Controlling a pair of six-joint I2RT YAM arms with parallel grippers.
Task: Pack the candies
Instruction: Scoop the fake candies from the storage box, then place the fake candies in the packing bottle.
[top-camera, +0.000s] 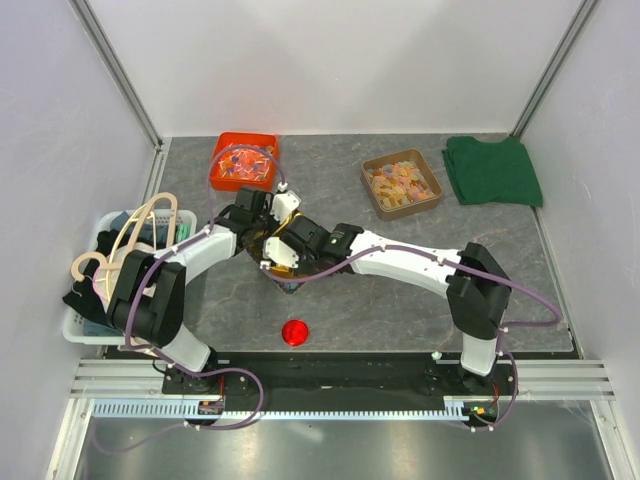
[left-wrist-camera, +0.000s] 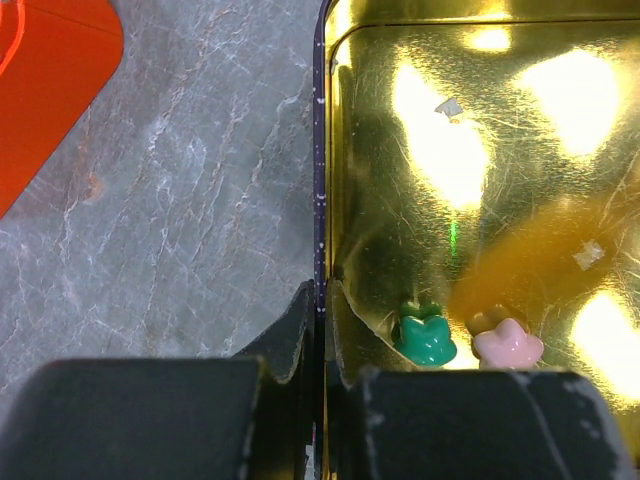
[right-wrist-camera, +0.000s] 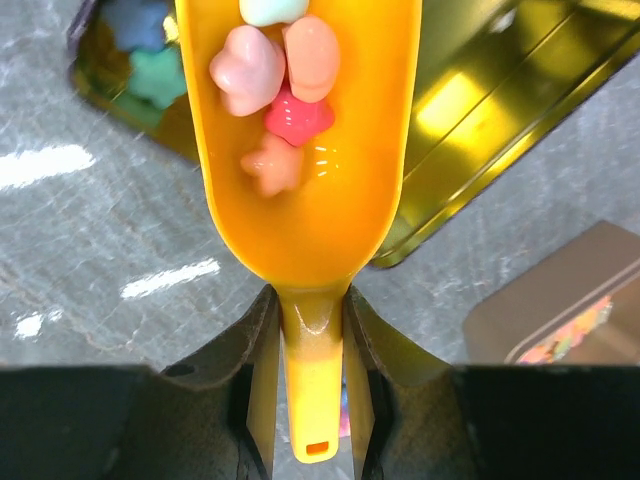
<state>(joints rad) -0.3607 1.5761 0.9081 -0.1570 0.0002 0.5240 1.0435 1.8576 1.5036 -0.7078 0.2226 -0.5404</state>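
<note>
A gold tin (left-wrist-camera: 400, 230) sits mid-table, mostly hidden under both grippers in the top view (top-camera: 272, 268). My left gripper (left-wrist-camera: 320, 300) is shut on the tin's left wall, one finger inside and one outside. A green candy (left-wrist-camera: 425, 337) and a pink candy (left-wrist-camera: 508, 345) lie on the tin's floor next to the inner finger. My right gripper (right-wrist-camera: 308, 310) is shut on the handle of a yellow scoop (right-wrist-camera: 300, 200). The scoop is held over the tin (right-wrist-camera: 480, 130) and carries several candies (right-wrist-camera: 275, 85), pink, orange and red. Blue and green candies (right-wrist-camera: 150, 65) lie in the tin beyond it.
An orange-red tray (top-camera: 243, 160) stands at the back left and a brown tray (top-camera: 401, 183) at the back right, its corner also in the right wrist view (right-wrist-camera: 560, 310). A green cloth (top-camera: 492, 170) lies far right. A white basket (top-camera: 100, 275) with hangers is at the left. A red lid (top-camera: 295, 332) lies near the front.
</note>
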